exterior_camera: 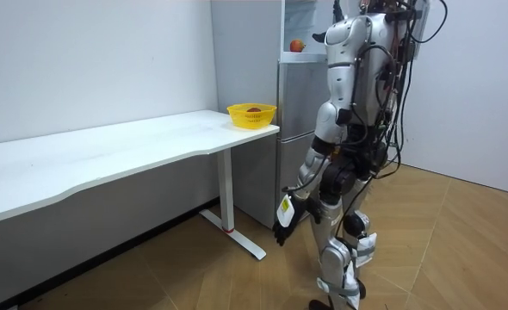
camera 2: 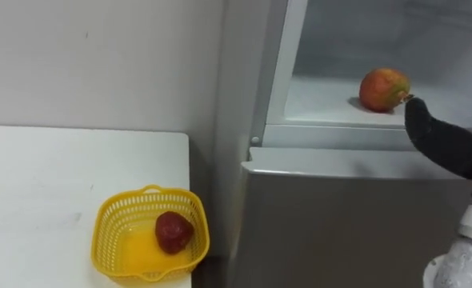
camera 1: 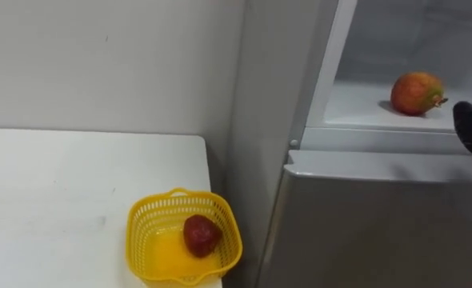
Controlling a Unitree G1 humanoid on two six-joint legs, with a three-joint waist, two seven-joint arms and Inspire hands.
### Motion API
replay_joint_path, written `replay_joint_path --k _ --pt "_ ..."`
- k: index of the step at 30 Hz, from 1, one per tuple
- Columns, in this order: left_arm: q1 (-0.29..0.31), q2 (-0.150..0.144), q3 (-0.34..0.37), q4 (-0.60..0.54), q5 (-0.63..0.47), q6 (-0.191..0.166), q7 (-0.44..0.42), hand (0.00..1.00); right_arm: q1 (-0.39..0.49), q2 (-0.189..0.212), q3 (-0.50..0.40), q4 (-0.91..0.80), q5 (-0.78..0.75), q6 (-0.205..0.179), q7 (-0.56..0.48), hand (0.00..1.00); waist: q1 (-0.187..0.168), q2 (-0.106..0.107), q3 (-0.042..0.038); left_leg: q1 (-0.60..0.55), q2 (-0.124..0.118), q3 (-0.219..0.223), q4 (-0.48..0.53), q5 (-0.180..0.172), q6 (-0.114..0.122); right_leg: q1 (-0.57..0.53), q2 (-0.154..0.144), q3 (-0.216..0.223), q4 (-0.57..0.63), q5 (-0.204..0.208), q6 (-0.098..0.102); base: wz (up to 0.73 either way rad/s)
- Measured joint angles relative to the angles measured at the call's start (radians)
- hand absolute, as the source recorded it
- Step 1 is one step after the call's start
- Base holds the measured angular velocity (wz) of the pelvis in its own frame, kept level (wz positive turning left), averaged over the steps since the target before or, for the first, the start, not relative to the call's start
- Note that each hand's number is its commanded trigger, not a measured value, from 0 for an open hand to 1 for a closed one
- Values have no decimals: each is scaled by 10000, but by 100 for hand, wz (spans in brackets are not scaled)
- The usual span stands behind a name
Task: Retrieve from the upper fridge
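The yellow basket point(camera 2: 106, 240) is nearest, standing on the corner of the white table point(camera 2: 44, 184) next to the fridge. In it lies a dark red fruit point(camera 2: 174, 232), a little to the right of the middle. To the right of the table stands the grey fridge point(camera 2: 340, 216); its upper compartment is open and its lower door is closed. On the white shelf point(camera 2: 324, 108) of the upper compartment lies a red and green fruit point(camera 2: 384, 89), near the front edge. The right hand point(camera 2: 444, 140) reaches in from the right, and its dark tip is at the right side of this fruit. It does not yet touch the fruit, but whether the hand is open or closed I cannot tell. In the room view the robot stands before the fridge and the left hand point(exterior_camera: 282, 231) hangs low beside its leg.
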Motion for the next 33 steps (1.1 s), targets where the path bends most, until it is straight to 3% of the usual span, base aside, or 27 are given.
replay_joint_path --k 5,8,15,25,29,33 --pt "227 62 381 -370 355 97 -126 0 -349 -740 -16 304 651 251 400 0 -5 -3 -2 -56 -2 -122 -3 1 -1 -6 -18 -121 -29 0 0 6" --pt "313 80 459 -466 832 169 -276 0 -719 -921 -12 616 828 338 766 0 -20 -32 -13 -53 -2 -114 3 2 -4 8 -18 -121 -38 0 0 0" --pt "545 79 463 -756 1290 286 -290 0 -1394 -925 -15 1880 1736 655 1437 0 -64 -280 -47 -21 3 -133 4 4 -5 40 -36 -210 -30 1 -2 0" --pt "619 87 473 -751 1274 309 -308 0 -1792 -926 -13 2374 2154 870 2108 0 -82 -347 -9 -13 -4 -290 23 4 -5 133 -152 -479 -39 1 -2 5" --pt "694 73 752 -781 1294 337 -494 0 -2378 -937 12 2742 2245 984 2280 0 -35 -344 -7 -31 -14 -332 83 3 -4 150 -154 -492 -35 1 -2 2" --pt "907 73 761 -1162 1288 430 -539 0 -2710 -1216 282 3150 2560 1007 2624 0 45 -328 -5 -30 -17 -344 101 3 -5 163 -100 -492 -25 2 -3 0"
